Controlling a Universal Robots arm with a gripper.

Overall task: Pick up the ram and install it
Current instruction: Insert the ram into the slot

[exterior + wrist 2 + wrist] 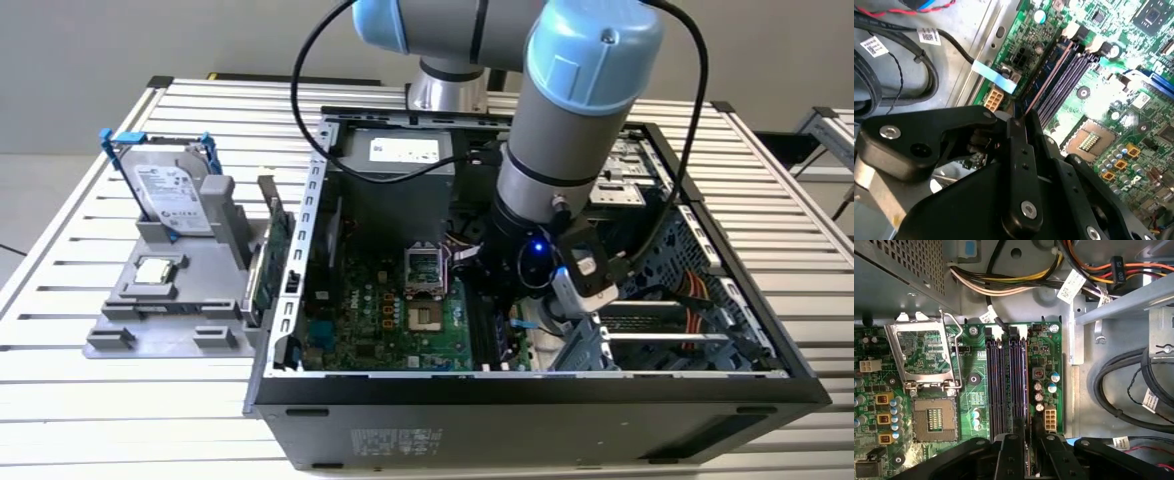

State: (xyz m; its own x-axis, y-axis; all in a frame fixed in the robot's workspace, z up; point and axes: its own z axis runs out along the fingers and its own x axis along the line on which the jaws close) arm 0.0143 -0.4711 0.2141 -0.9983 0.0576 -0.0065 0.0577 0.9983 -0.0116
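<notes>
The ram [1050,74] shows edge-on as a thin dark stick with a pinkish top edge. It stands along the outermost of the motherboard's black slots [996,385], running from my fingers to the far latch. My gripper [1019,117] is shut on its near end, with a black finger on each side. In the first wrist view the gripper [1026,437] hangs right over the slot rows beside the open CPU socket [934,417]. In the exterior view the gripper [514,322] is low inside the open computer case [534,385], above the green motherboard [387,320].
A grey holder [167,300] at the exterior view's left carries a silver hard drive in a blue bracket [167,190] and an upright green card [276,260]. Cable bundles [1019,277] and black cables [1124,385] lie near the slots. The case walls close in around the arm.
</notes>
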